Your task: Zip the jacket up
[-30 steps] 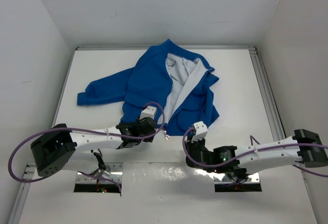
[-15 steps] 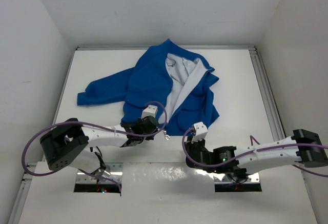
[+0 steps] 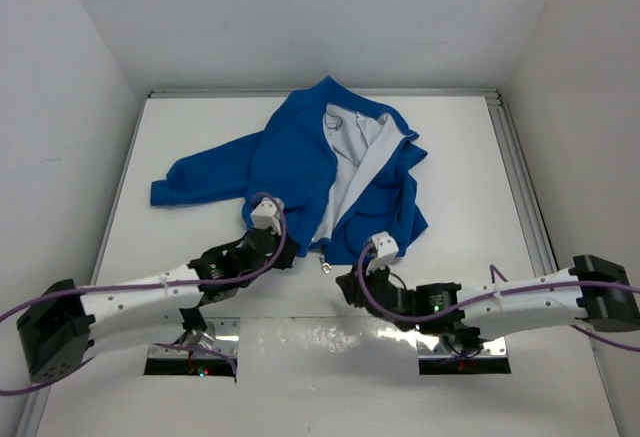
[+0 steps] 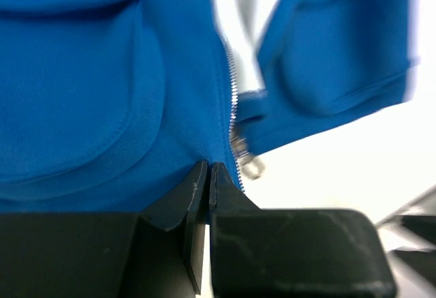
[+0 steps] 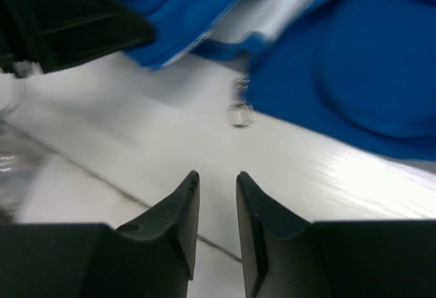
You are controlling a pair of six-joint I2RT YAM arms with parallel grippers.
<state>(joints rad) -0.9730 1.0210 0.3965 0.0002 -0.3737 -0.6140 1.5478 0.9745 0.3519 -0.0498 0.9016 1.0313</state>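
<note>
left claw (image 4: 208, 170) has shifted onto the jacket (image 4: 102, 73) hem, clenched on it; right claw (image 5: 216, 179) crept nearer, parted, empty

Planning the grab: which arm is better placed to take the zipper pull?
Right. The right gripper, jaws open and empty, faces the zipper pull; the left gripper has jaws closed at the jacket hem.
</note>
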